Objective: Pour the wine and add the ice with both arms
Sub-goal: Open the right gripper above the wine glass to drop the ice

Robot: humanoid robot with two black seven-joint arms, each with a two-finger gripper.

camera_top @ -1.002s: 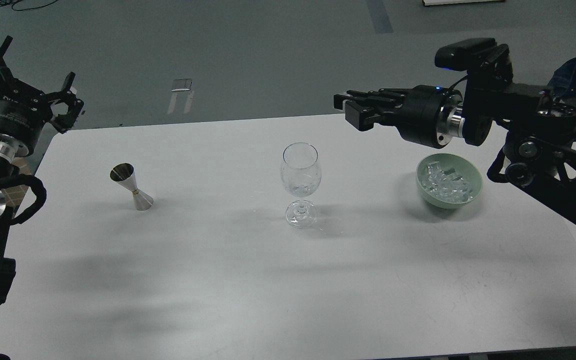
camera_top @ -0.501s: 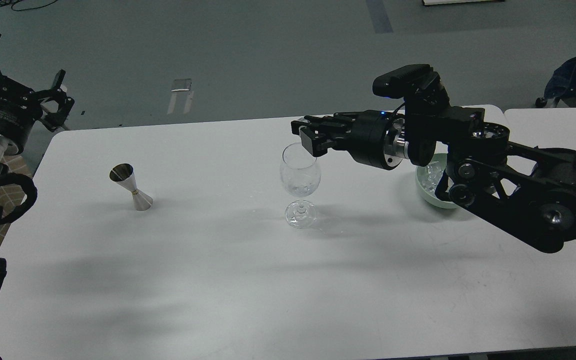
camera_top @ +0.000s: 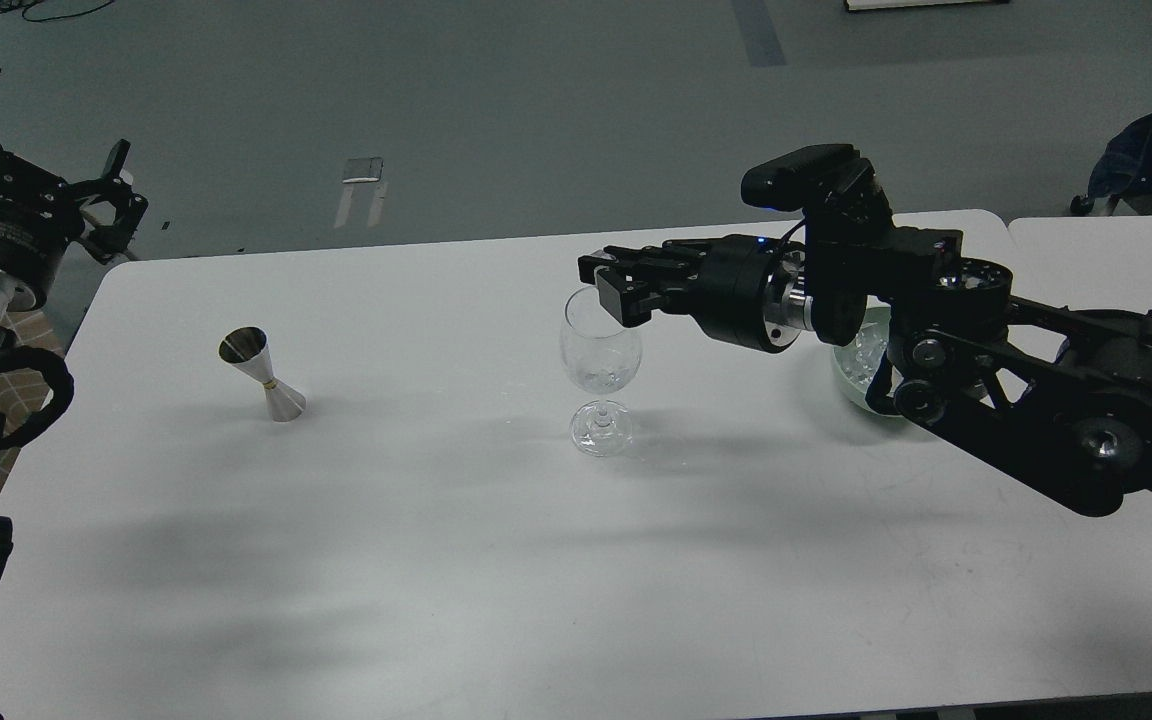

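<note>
A clear wine glass (camera_top: 601, 352) stands upright mid-table, with something clear glinting low in its bowl; I cannot tell liquid from cubes. My right gripper (camera_top: 604, 284) hovers right at the glass's rim, on its right side. Its dark fingers lie close together, and I see a clear ice cube between their tips. A pale green bowl (camera_top: 844, 366) holding ice (camera_top: 868, 346) sits to the right, mostly hidden behind my right arm. A steel jigger (camera_top: 264, 375) stands tilted at the left. My left gripper (camera_top: 56, 165) is raised off the table's far left corner, its prongs spread and empty.
The white table (camera_top: 436, 560) ends close behind the glass, with grey floor beyond. My right arm spans the table's right side above the bowl. A second white table edge (camera_top: 1116, 235) shows at the far right.
My right arm swung left from above the ice bowl to the glass rim, then dipped slightly. My left gripper drew back a little to the left.
</note>
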